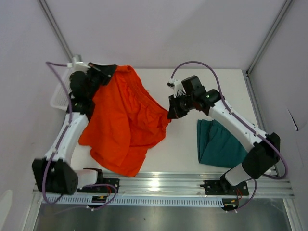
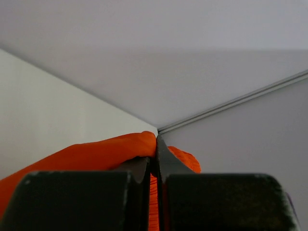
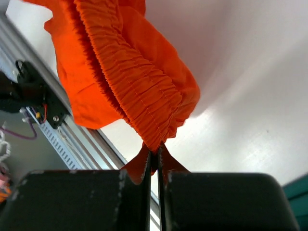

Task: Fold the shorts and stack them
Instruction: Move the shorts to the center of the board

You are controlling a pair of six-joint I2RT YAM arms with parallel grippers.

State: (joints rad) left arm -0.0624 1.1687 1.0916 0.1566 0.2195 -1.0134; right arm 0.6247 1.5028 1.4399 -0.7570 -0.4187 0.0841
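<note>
Your raised left gripper (image 1: 111, 71) and right gripper (image 1: 171, 115) both pinch the orange shorts (image 1: 126, 122) tight; teal shorts (image 1: 217, 144) right of the right one, open table (image 1: 202, 79) beyond

Place: robot lab cell, as I see it from my station.
Enclosure: plain pale panels (image 1: 168, 29), aluminium struts (image 1: 269, 34) at the corners.
Bench: white table (image 1: 180, 154), extruded rail (image 1: 159, 185) along its near edge.
Wiring: exposed purple cables (image 1: 199, 63).

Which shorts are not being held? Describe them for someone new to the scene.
Start at the white table, then go to its right near corner. The teal shorts lie there under the right arm; unlike the orange shorts, no tool grips them.
</note>
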